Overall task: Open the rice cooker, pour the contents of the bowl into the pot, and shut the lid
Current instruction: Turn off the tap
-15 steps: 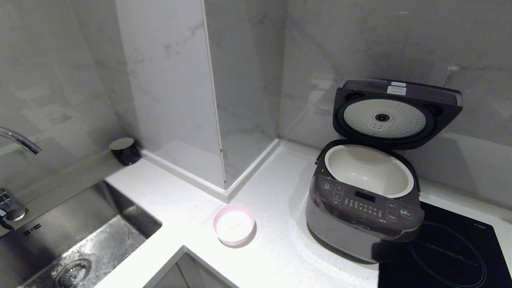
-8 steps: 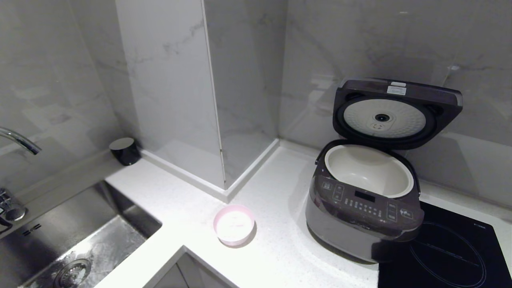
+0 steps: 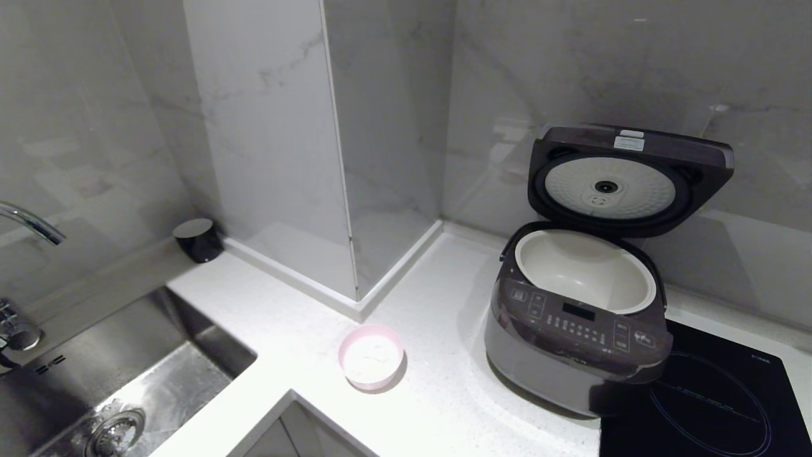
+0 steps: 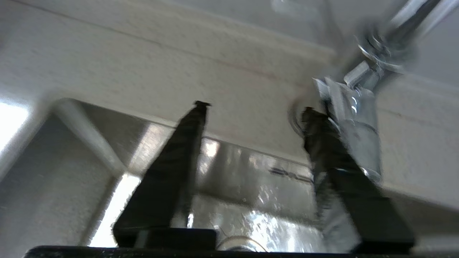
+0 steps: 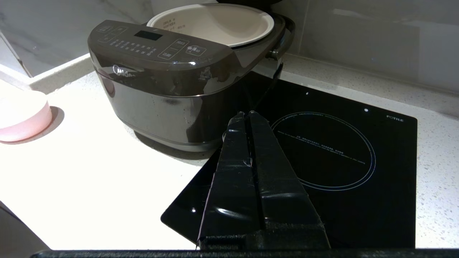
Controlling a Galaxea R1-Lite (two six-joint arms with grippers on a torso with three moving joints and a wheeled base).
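Head view puts the bowl on the bench, just left of the open rice cooker, so your left gripper is the nearer one. Its jaws are spread and empty over the sink by the tap, with the bowl off to its right. Your right gripper (parked over the hob) has its jaws pressed together.

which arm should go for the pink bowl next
Probably the left. Its claw is open over the sink, on the bowl's side. The right claw is shut over the hob, to the right of the rice cooker.
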